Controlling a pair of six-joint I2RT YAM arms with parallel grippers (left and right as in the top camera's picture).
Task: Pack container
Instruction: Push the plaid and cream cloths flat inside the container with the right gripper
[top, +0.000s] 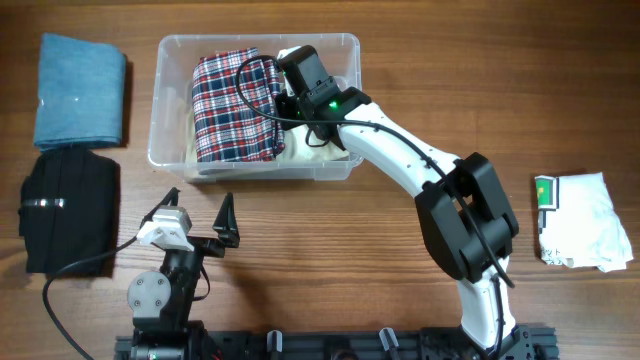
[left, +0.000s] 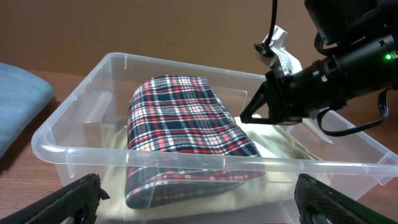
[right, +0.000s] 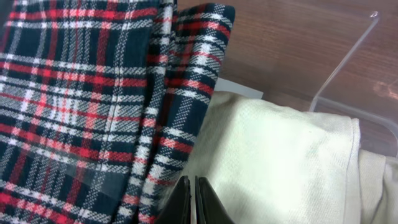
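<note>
The clear plastic container (top: 168, 100) stands at the back of the table, left of centre. A folded red, white and navy plaid cloth (top: 232, 108) lies in it on a cream cloth (top: 322, 157). My right gripper (top: 281, 108) reaches into the container and its fingers are shut and empty. In the right wrist view the fingertips (right: 194, 182) sit just at the plaid cloth's (right: 74, 93) right edge, over the cream cloth (right: 280, 155). My left gripper (top: 197, 213) is open and empty in front of the container, whose near wall (left: 186, 163) crosses the lower part of the left wrist view.
A folded blue cloth (top: 80, 90) lies at the back left, and a folded black cloth (top: 70, 212) lies in front of it. A crumpled white cloth with a green tag (top: 585, 222) lies at the far right. The right arm spans the table's middle.
</note>
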